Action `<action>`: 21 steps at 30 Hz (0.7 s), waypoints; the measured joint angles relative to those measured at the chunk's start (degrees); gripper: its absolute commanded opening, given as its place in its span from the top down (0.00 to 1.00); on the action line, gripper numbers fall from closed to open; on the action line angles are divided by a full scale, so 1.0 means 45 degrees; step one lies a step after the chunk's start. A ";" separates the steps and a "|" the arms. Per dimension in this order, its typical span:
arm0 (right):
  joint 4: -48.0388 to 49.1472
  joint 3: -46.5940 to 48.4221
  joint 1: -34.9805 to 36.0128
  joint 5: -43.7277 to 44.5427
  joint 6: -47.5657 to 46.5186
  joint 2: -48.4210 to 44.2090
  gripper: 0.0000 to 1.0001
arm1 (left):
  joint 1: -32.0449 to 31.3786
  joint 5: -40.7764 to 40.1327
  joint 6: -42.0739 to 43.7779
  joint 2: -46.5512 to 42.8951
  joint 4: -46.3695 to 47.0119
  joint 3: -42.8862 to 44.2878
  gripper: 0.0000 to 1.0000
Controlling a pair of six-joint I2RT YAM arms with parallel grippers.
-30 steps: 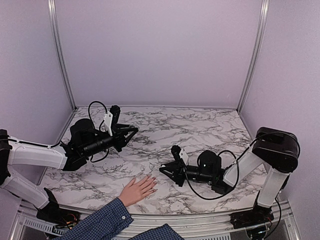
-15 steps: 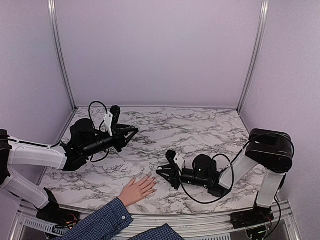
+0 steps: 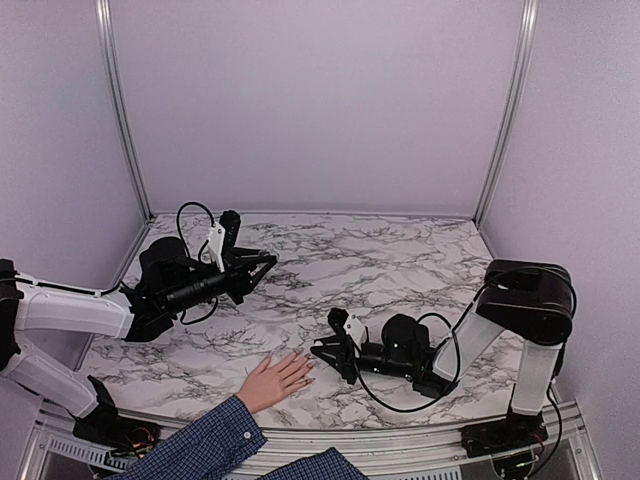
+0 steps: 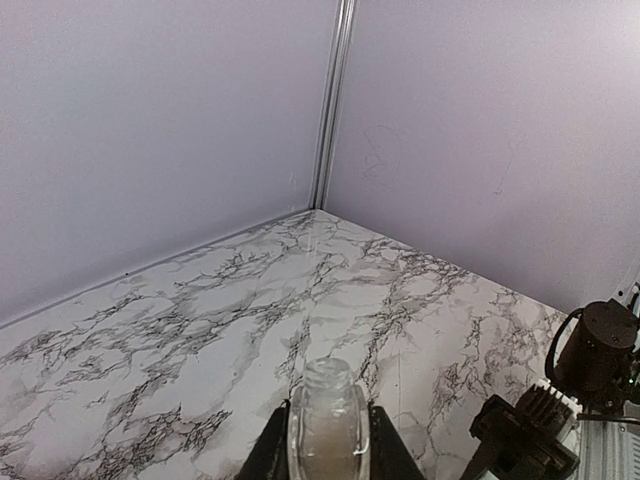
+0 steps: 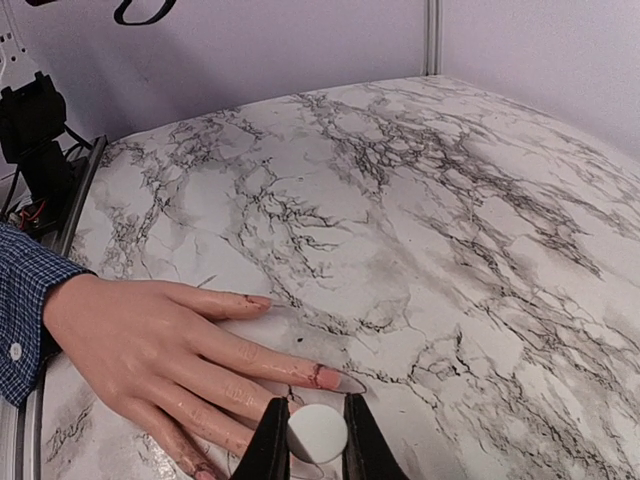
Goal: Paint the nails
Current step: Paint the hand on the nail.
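A light-skinned hand in a blue plaid sleeve lies flat on the marble table near its front edge. In the right wrist view its fingers point right; the small nails show reddish smears, another on the finger behind. My right gripper is low, right at those fingertips, shut on a white round cap that hangs just over the fingers. Whatever hangs under the cap is hidden. My left gripper, further back on the left, is shut on a clear uncapped glass bottle.
Lilac walls with metal corner posts close the table on three sides. The right arm's black body shows at the lower right of the left wrist view. The left arm's base stands behind the plaid sleeve.
My right gripper has crept left and slightly nearer with the white cap, ending closer to the fingertips. The left arm and the hand have stayed still.
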 measured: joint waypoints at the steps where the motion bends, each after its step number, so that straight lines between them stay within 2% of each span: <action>1: 0.0034 0.0000 0.0000 -0.0019 0.0000 0.0000 1.00 | 0.0000 -0.0005 0.0000 0.0000 0.0000 0.0000 1.00; 21: 0.0024 0.0282 0.0005 -0.0063 0.0000 0.0180 1.00 | 0.0000 0.0000 0.0000 0.0000 0.0000 0.0000 1.00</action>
